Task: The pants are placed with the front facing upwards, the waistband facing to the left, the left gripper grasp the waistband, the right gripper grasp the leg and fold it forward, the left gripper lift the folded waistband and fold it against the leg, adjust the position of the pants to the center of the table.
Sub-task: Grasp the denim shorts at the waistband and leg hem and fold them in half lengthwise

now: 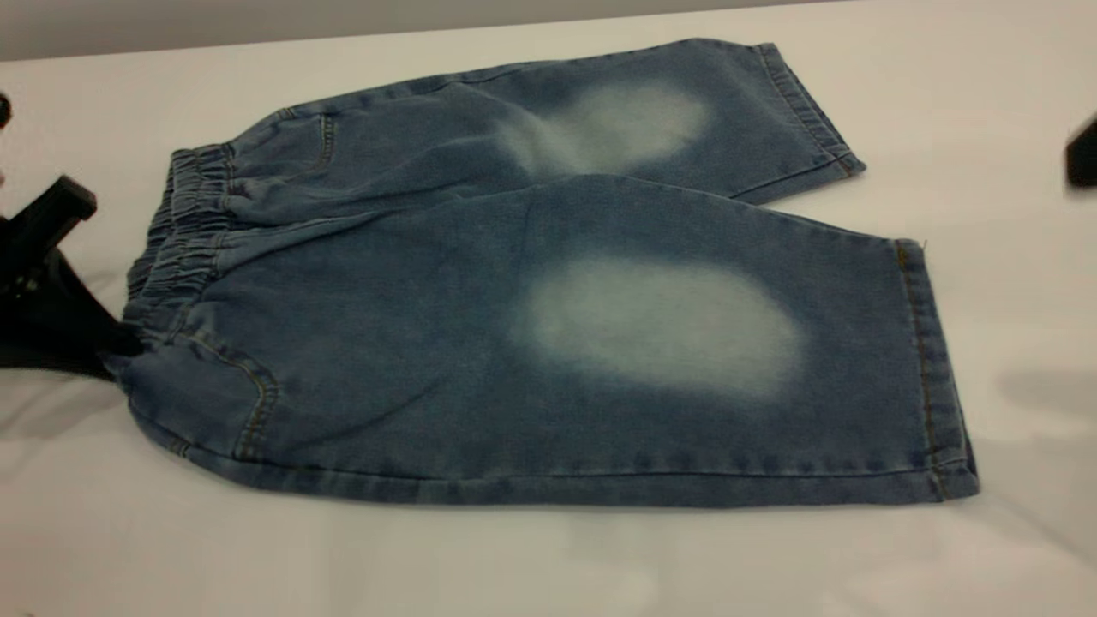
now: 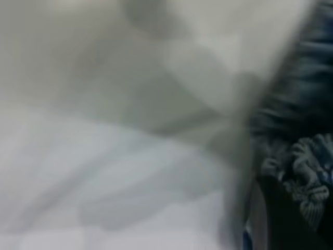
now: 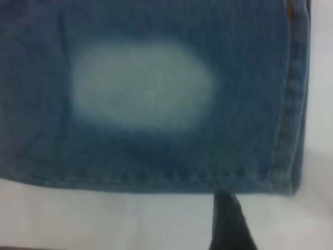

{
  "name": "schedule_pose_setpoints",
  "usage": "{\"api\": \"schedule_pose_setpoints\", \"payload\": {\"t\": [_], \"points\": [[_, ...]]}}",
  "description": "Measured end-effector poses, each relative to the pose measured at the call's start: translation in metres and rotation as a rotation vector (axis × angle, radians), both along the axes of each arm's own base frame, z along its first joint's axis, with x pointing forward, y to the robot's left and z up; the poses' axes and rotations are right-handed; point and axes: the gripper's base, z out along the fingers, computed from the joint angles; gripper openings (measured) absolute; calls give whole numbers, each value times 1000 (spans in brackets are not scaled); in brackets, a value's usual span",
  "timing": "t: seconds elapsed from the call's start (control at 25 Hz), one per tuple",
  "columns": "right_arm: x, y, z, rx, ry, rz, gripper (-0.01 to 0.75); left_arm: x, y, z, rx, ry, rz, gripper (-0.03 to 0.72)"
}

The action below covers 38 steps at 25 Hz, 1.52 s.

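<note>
The pants (image 1: 531, 300) lie flat on the table (image 1: 548, 566), pale faded ovals up, waistband (image 1: 176, 248) at the left, legs pointing right. My left gripper (image 1: 94, 274) is at the waistband's near end, closed; its fingers pinch the gathered waistband (image 2: 312, 172). My right gripper (image 1: 1082, 154) hovers off the pants at the far right. Its wrist view shows one dark wedge, the right gripper (image 3: 229, 221), just outside the side seam of the near leg (image 3: 156, 104), close to the hem cuff (image 3: 294, 104), holding nothing.
White table surrounds the pants on all sides, with a wide strip along the near edge. The far leg (image 1: 634, 120) lies behind the near one, partly overlapped by it. A grey wall (image 1: 257, 21) runs along the table's back edge.
</note>
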Motion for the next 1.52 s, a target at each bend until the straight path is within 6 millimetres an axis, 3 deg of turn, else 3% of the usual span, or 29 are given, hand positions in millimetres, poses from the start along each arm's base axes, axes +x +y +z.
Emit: {"api": "schedule_pose_setpoints", "payload": {"t": [0.4, 0.64, 1.16, 1.52], "points": [[16, 6, -72, 3, 288, 34, 357, 6, -2, 44, 10, -150, -29, 127], [18, 17, -101, 118, 377, 61, 357, 6, -2, 54, 16, -188, -31, 127], [14, 22, -148, 170, 490, 65, 357, 8, -5, 58, -25, -225, -33, 127], [19, 19, -150, 137, 424, 60, 357, 8, -6, 59, -34, -222, -37, 127]]}}
